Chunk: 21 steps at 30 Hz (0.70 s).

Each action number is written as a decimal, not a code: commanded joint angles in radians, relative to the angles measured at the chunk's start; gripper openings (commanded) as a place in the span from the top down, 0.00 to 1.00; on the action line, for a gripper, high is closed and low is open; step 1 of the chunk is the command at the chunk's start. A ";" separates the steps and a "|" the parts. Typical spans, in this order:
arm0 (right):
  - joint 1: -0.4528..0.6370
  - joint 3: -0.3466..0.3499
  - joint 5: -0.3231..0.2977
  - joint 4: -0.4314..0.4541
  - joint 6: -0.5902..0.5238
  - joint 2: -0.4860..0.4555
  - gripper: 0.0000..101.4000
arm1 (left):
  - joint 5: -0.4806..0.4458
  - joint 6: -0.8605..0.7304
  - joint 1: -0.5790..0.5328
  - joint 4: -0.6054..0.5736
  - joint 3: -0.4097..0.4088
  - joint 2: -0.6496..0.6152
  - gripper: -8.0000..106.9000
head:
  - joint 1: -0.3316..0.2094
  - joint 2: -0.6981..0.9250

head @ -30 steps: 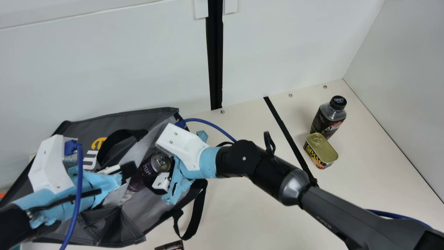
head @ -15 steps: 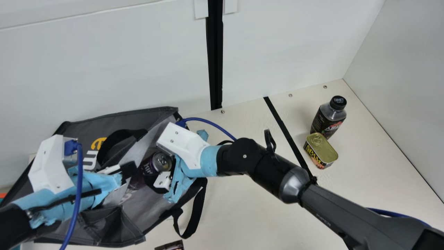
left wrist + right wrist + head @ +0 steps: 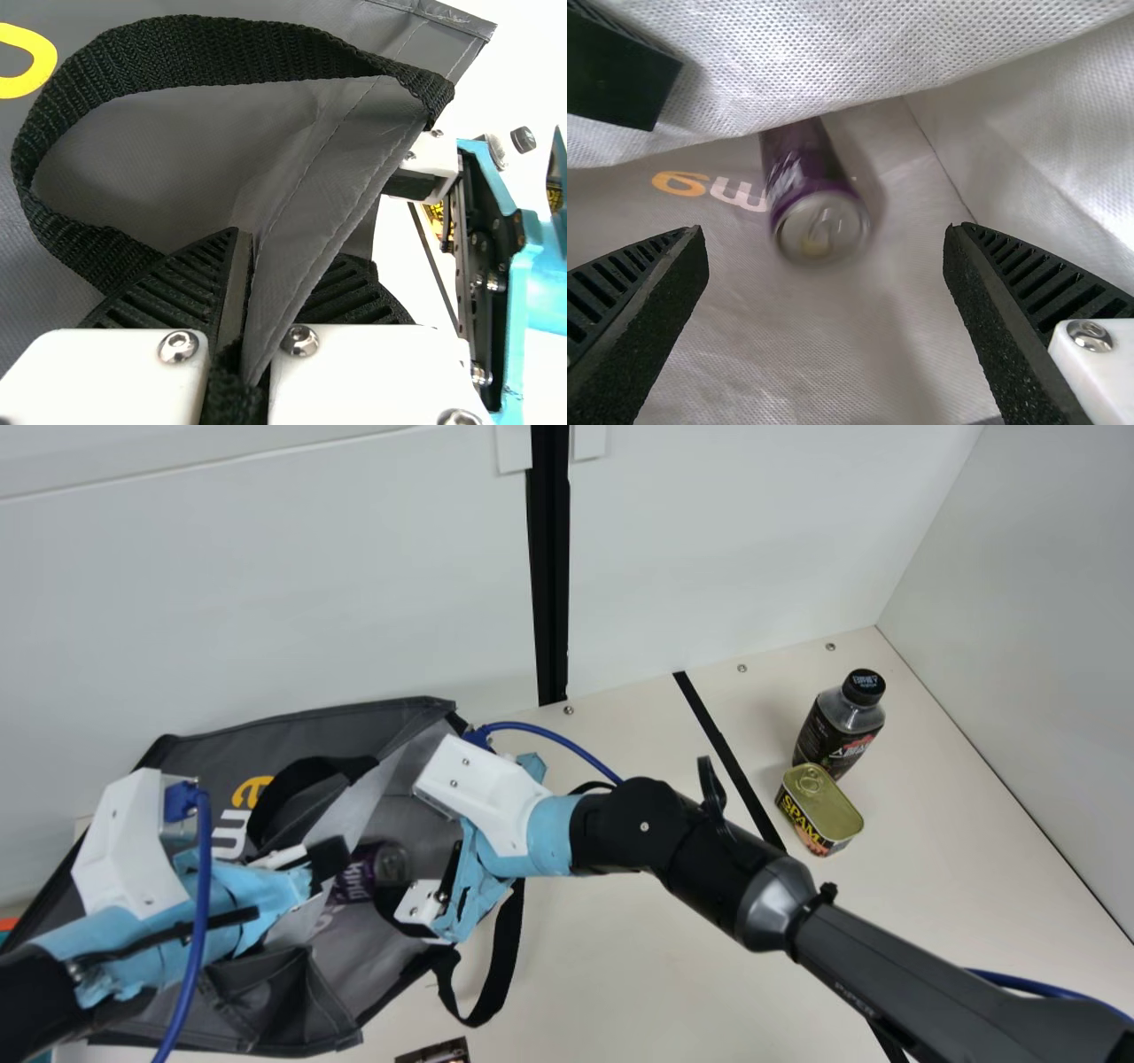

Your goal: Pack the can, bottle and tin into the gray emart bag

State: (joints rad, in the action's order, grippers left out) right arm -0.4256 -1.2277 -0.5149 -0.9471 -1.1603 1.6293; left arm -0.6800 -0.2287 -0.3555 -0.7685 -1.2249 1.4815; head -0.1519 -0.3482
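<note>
In the main view the gray bag [image 3: 381,722] lies open at the left, and my left gripper [image 3: 326,859] is at its opening. The left wrist view has that gripper [image 3: 251,266] shut on the bag's edge [image 3: 306,221]. Over the bag's opening is my right gripper [image 3: 421,902]; in the right wrist view this gripper [image 3: 826,232] stands open, nothing between its fingers. Beyond them the purple can [image 3: 806,173] lies inside the bag, its end towards the camera. The dark bottle [image 3: 837,731] stands at the right of the table, the tin [image 3: 820,810] close in front of it.
A black strap [image 3: 500,965] hangs from the bag's right side onto the table. Near the bottom edge lies a small dark item [image 3: 434,1051], partly cut off. White walls [image 3: 399,584] rise behind and at the right. A black line [image 3: 726,753] crosses the table.
My right gripper has let go of the can and shifted a little to the right. The can has dropped deeper into the bag. My left gripper has stayed where it was.
</note>
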 commanded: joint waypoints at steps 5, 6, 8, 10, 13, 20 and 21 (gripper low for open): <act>0.006 0.010 -0.001 0.027 0.031 -0.033 0.10 | 0.000 0.000 0.000 0.000 0.000 0.000 0.84 | -0.023 -0.001; 0.007 0.012 -0.001 0.032 0.037 -0.040 0.10 | 0.000 0.000 0.000 0.000 0.000 0.000 0.84 | -0.023 -0.001; 0.010 0.016 -0.002 0.041 0.049 -0.053 0.10 | 0.000 0.000 0.000 0.000 0.000 0.000 0.84 | -0.023 -0.001; 0.013 0.020 -0.003 0.052 0.062 -0.067 0.10 | 0.000 0.000 0.000 0.000 0.000 0.000 0.84 | -0.023 -0.001; 0.018 0.027 -0.004 0.069 0.082 -0.089 0.10 | 0.000 0.000 0.000 0.000 0.000 0.000 0.84 | -0.023 -0.001; 0.031 0.046 -0.004 0.114 0.130 -0.141 0.10 | 0.000 0.000 0.000 0.000 0.000 0.000 0.84 | -0.023 -0.001; 0.033 0.048 -0.004 0.121 0.137 -0.149 0.10 | 0.000 0.000 0.000 0.000 0.000 0.000 0.84 | -0.023 -0.001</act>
State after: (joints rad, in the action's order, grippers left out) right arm -0.3935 -1.1822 -0.5211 -0.8322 -1.0286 1.4876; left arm -0.6800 -0.2287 -0.3555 -0.7685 -1.2249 1.4815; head -0.1519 -0.3482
